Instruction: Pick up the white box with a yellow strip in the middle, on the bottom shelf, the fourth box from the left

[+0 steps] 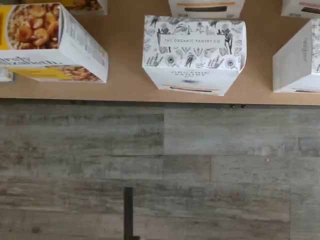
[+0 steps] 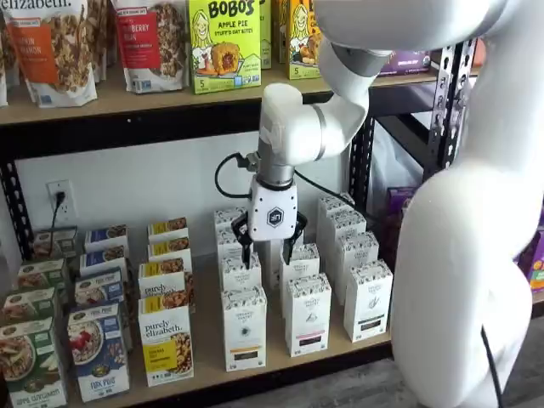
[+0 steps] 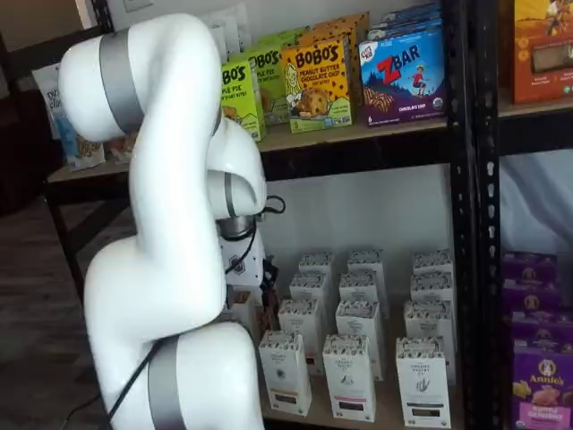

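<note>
I saw the gripper (image 2: pixel 270 246) hanging with its two black fingers (image 2: pixel 246 247) plainly spread and nothing between them. The white box (image 2: pixel 244 328) with the yellowish strip stood upright at the front edge of the bottom shelf (image 2: pixel 255 374), below the fingers, apart from them; in the wrist view its patterned top (image 1: pixel 194 42) showed.

**Card, board and steel**

The tall white cardboard box with the tan strip (image 2: pixel 244 328) looks matt, its paper top band printed with grey botanicals. It stands on the pale, smooth, unvarnished wooden bottom shelf (image 1: pixel 125 75). Low in the wrist view, the grey plank floor (image 1: pixel 200 170) looks weathered and grainy. At the right of a shelf view, the black perforated metal upright (image 3: pixel 463 179) has a dull painted finish. The white plastic arm shell (image 2: pixel 463 246) is smooth and glossy.
</note>
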